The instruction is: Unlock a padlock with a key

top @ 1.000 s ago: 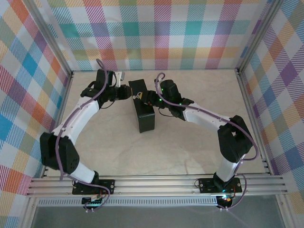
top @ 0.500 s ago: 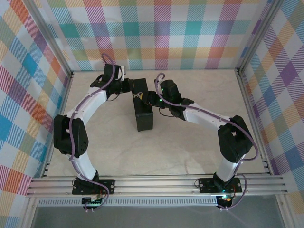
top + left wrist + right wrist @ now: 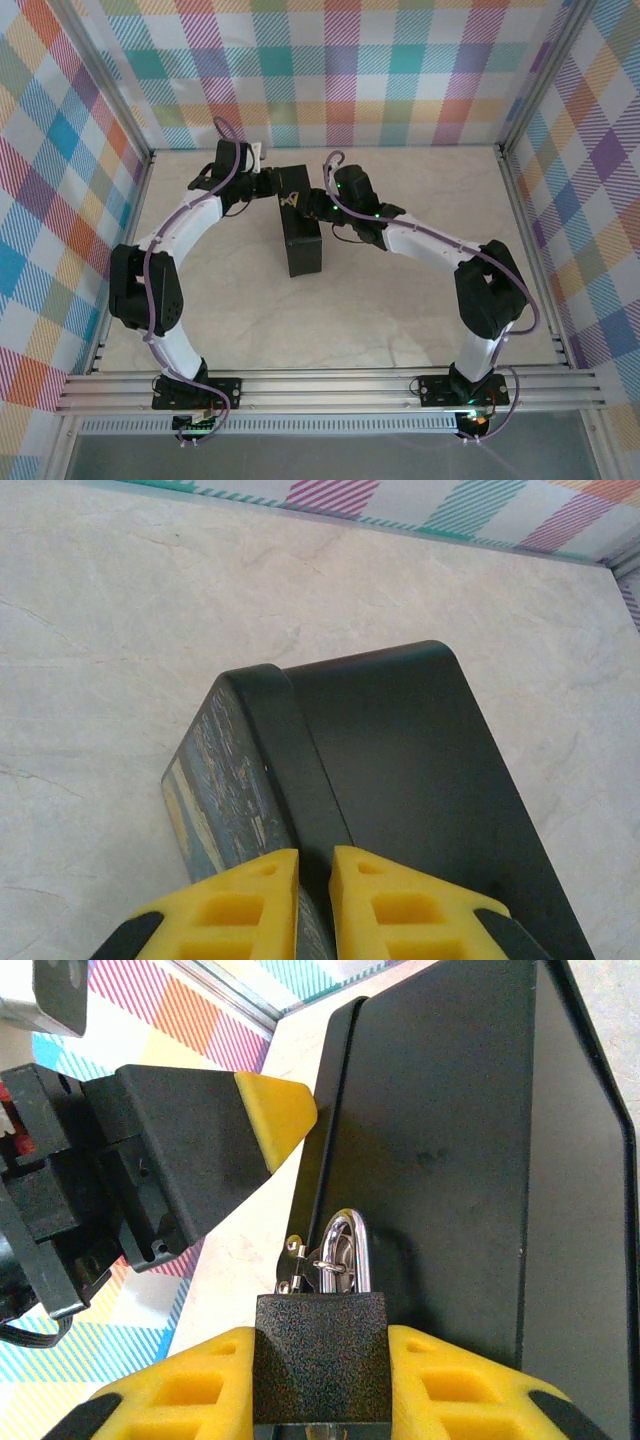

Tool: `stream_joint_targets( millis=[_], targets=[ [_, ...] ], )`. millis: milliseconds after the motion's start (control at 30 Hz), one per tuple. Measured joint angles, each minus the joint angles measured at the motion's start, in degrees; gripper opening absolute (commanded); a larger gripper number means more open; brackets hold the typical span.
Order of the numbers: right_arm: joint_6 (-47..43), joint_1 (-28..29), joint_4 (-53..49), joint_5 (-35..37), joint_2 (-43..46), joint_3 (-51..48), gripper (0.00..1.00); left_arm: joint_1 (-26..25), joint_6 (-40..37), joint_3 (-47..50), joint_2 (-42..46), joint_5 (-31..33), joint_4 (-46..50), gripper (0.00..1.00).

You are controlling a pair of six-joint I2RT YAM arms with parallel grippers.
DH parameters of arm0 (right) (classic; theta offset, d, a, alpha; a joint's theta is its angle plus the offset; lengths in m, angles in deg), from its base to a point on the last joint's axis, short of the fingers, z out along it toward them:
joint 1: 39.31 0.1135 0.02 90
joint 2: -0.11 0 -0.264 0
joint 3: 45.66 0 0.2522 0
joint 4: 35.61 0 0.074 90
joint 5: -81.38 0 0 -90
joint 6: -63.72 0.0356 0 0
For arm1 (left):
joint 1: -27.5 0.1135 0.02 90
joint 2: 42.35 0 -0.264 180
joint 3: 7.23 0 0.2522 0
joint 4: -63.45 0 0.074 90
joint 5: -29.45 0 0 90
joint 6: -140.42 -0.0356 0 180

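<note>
Black, grainy metal marks the padlock, which sits squarely between the yellow fingers of the right gripper. They pinch its body from both sides. Its silvery shackle stands upright, threaded through a small metal hasp at the edge of the black box. The box lies on the pale marbled table, towards the far side, and both arms reach in to it from either side in the overhead view. The left gripper is at the box's other end, with its yellow fingertips drawn nearly together and only a slim gap between them. The dark rim of the box runs into that gap, beside the blue-and-yellow painted lid that faces sideways. Whether the fingertips actually clamp the rim I cannot tell. From the right wrist, one of the left gripper's fingers, a dark one with a yellow tip, points at the box's edge just above the hasp.
</note>
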Motion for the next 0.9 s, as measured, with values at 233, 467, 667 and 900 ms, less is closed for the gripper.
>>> stream_joint_targets(
  millis=[233,467,667,900],
  targets=[
    [-0.09,0.0,-1.18,0.24,-1.66,2.43,0.17,0.11,0.0,1.42,0.52,1.2,-2.14,0.14],
    [0.0,0.63,-2.51,1.31,-3.23,4.76,0.16,0.42,0.17,1.66,0.5,1.95,-2.64,0.13],
    [5.2,6.14,-3.87,15.23,-2.69,5.09,0.16,0.35,1.03,2.4,0.81,1.05,-3.63,0.12],
    [12.41,8.48,-8.04,21.16,-3.17,8.96,0.15,0.07,1.75,2.69,1.16,-0.57,-3.41,0.12]
  ],
)
